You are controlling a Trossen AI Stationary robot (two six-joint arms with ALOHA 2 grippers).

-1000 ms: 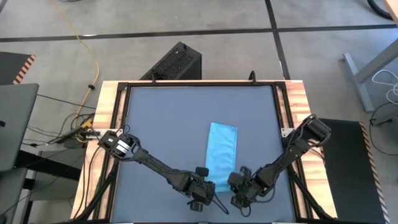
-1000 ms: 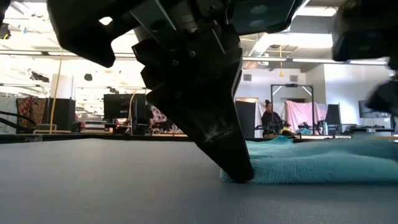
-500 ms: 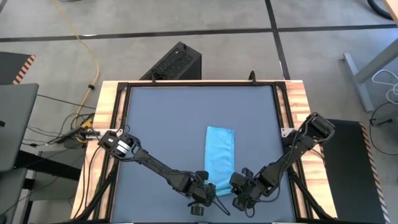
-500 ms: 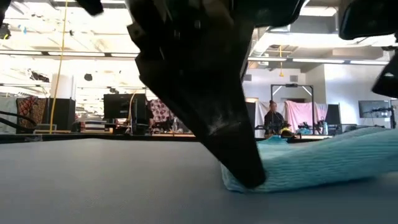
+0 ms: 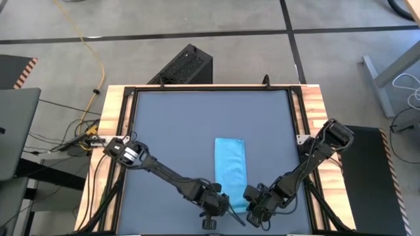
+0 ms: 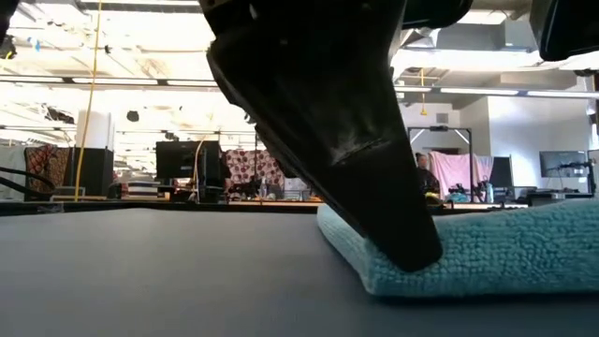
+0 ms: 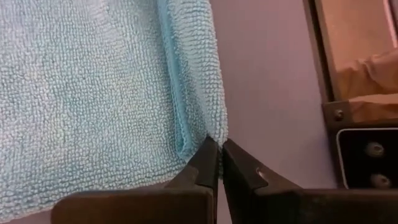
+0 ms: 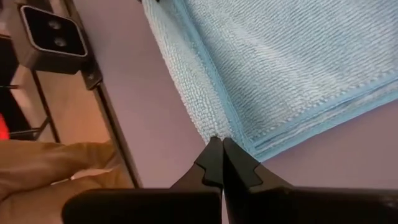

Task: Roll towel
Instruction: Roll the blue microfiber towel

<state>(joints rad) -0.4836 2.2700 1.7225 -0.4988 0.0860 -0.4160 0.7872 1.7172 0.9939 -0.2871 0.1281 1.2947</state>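
Towel (image 5: 230, 172): folded sky-blue strip lying lengthwise on the dark table (image 5: 170, 131), toward its near edge | Left gripper (image 5: 222, 202): fingers closed, pinching the towel's near corner | Right gripper (image 5: 248, 196): fingers closed on the opposite near corner, both low at the table.

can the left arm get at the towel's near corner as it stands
Likely yes: the left end effector is already shut on the towel at that corner, nothing between them. The right end effector pinches the other near corner.
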